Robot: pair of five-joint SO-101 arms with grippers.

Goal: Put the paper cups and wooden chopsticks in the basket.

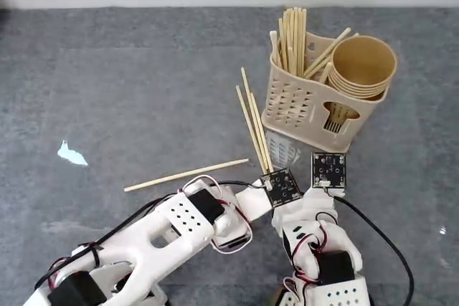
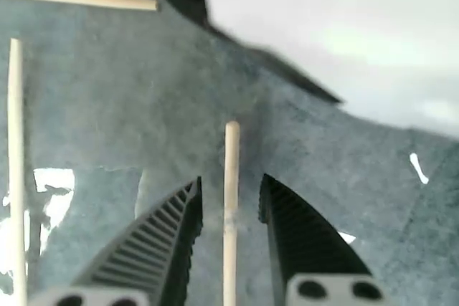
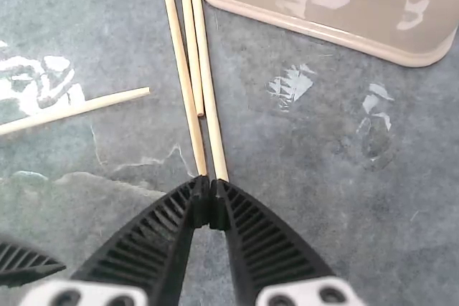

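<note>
One chopstick apparently within left hand

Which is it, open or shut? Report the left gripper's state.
Open: the left gripper straddles a wooden chopstick, with the table showing between each finger and the stick.

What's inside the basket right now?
The basket holds a nested stack of paper cups on one side and standing wooden chopsticks on the other. Its walls hide their lower parts and the floor.
</note>
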